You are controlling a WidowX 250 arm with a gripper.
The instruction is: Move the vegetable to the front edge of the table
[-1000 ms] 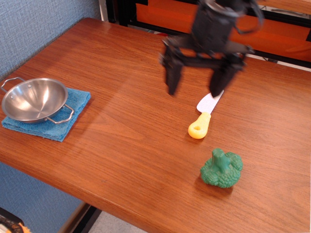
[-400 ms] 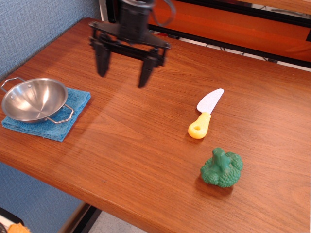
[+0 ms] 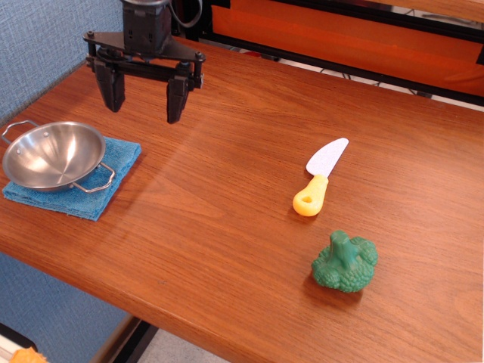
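The green toy broccoli (image 3: 345, 262) lies on the reddish-brown wooden table (image 3: 227, 227), at the right and close to the near edge, stalk pointing up. My black gripper (image 3: 144, 97) hangs above the table's far left part, far from the broccoli. Its two fingers are spread wide apart and hold nothing.
A yellow-handled toy knife (image 3: 320, 178) lies just behind the broccoli. A steel pan (image 3: 53, 154) sits on a blue cloth (image 3: 106, 178) at the left edge. An orange panel with black bars (image 3: 340, 34) runs behind the table. A blue wall (image 3: 45, 38) stands at the left.
My gripper has swept left across the table, from above the knife to the far left near the pan, staying open. The broccoli and knife have not moved.
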